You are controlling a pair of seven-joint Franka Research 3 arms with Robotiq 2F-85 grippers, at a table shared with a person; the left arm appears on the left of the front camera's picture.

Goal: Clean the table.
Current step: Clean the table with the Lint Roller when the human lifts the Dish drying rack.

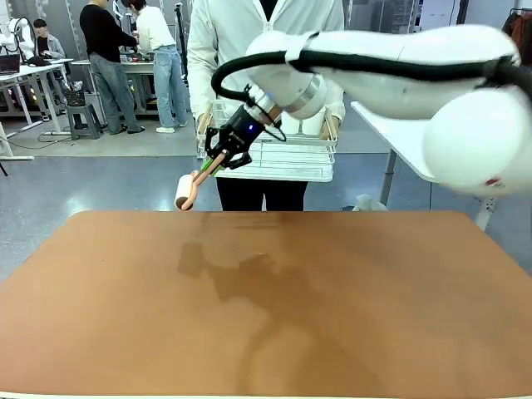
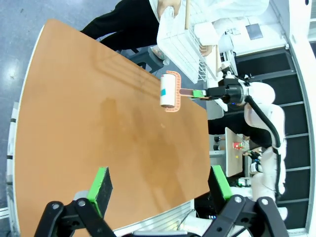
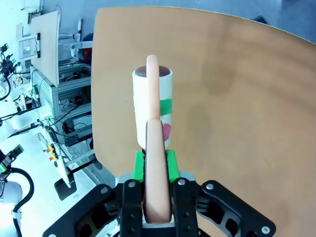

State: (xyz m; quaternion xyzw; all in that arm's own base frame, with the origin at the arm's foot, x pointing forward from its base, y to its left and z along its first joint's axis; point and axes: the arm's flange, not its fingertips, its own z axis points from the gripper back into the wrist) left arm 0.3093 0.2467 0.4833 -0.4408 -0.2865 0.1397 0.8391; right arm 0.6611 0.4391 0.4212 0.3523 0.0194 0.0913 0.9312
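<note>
Well, the desk (image 1: pixel 266 316) fills the lower half of the front view, its reddish-brown top smooth and matte. Toward the upper left of that frame, over the desk's far edge, hangs a lint roller (image 1: pixel 184 192), and its shadow lies apart from it on the top. My right hand (image 1: pixel 212 165) is clamped tight on the roller's pink handle, with a green pad pressed to each side. My left hand (image 2: pixel 160 185) stands wide open at the bottom of its wrist view, gripping nothing. Beyond the desk a person (image 1: pixel 249 33) holds a white wire rack (image 1: pixel 287 158).
</note>
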